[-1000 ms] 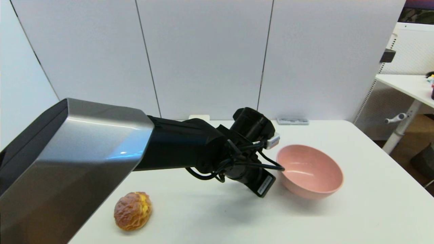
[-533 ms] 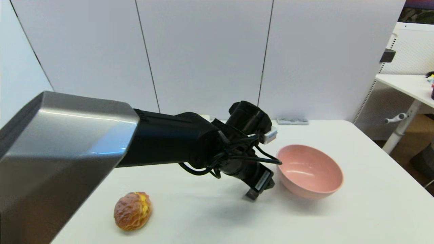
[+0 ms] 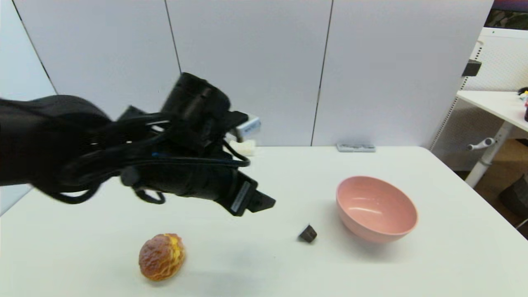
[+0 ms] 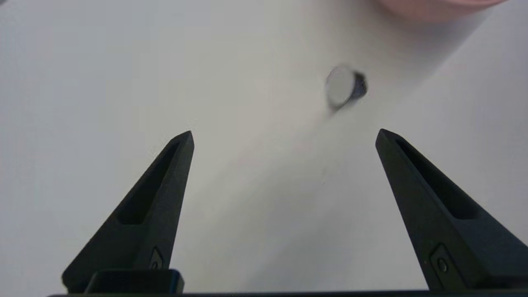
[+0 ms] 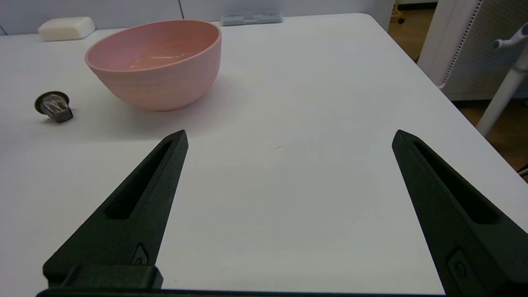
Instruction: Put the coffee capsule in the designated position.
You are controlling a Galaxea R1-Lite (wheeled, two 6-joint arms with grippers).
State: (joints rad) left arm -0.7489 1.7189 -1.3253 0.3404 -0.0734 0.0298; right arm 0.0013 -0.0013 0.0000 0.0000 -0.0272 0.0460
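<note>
The coffee capsule (image 3: 307, 234) is a tiny dark pod lying tipped on its side on the white table, just left of the pink bowl (image 3: 371, 231) and outside it. It also shows in the left wrist view, capsule (image 4: 344, 87), and in the right wrist view, capsule (image 5: 53, 106). My left gripper (image 3: 264, 202) hangs open and empty above the table, well left of the capsule; its wrist view shows the gripper (image 4: 284, 133) with fingers wide apart. My right gripper (image 5: 291, 132) is open and empty, low over the table right of the bowl (image 5: 156, 82), and out of the head view.
A golden-brown bread roll (image 3: 161, 256) lies near the table's front left. A white block (image 3: 243, 147) and a flat grey item (image 3: 355, 147) sit at the table's back edge by the wall panels. Another table and stand are off to the right.
The left arm has pulled back to the left and risen, away from the bowl. The capsule, hidden under it a second ago, now lies uncovered on the table.
</note>
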